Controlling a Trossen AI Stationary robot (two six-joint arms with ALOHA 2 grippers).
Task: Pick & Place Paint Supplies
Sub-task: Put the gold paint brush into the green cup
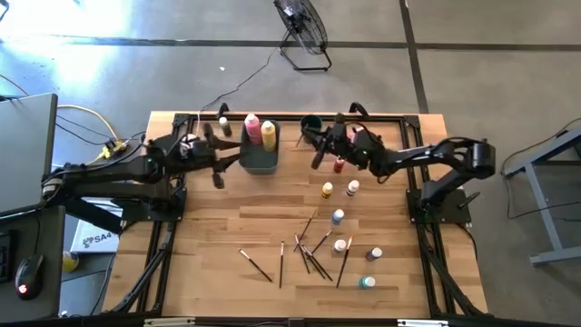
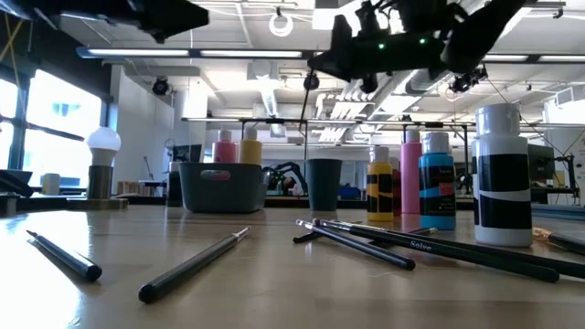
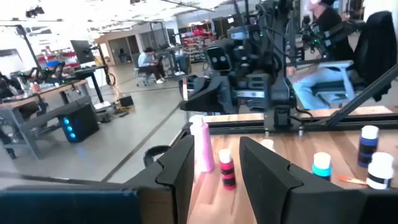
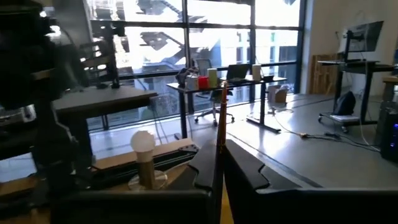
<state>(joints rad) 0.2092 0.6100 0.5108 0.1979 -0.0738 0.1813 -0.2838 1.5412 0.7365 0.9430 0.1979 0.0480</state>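
Observation:
My right gripper hangs at the table's far middle, shut on a thin paintbrush, close by a dark cup. My left gripper stands open and holds nothing, left of the grey bin. In the bin stand a pink bottle and a yellow bottle. Small white-capped paint bottles stand on their bases right of the middle. Several brushes lie flat near the front. My right gripper pinches the brush's thin handle between its two fingers, which lie level and across it. The brush stands upright, clear of the table, one end rising above the fingers. In the low view it hangs down to the cup's rim; whether it goes inside I cannot tell.
A white knob on a tan base stands at the far edge, left of the bin. Beyond my left gripper's fingers show a pink bottle and a small red bottle. Bare wood lies at the front left.

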